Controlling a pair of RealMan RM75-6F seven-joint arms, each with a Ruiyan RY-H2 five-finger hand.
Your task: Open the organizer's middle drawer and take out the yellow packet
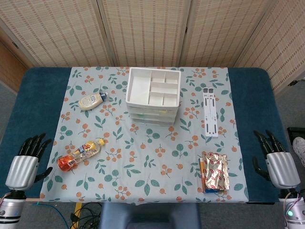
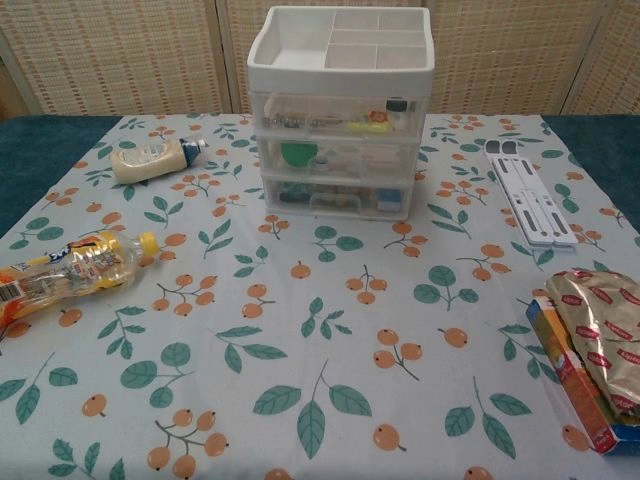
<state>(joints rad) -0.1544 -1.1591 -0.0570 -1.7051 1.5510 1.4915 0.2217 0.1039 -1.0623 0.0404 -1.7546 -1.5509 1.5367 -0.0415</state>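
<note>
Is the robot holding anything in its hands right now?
No, nothing is held. The left hand and the right hand both hover open above the blue table edge, far from the white plastic drawer organizer.

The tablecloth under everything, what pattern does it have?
The tablecloth is pale with green leaves and small orange berries, clearest in the chest view.

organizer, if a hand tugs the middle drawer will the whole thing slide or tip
The organizer looks like light plastic on smooth cloth, so it would probably slide forward. It is squat, so tipping seems less likely. Bracing its top tray would probably help.
</note>
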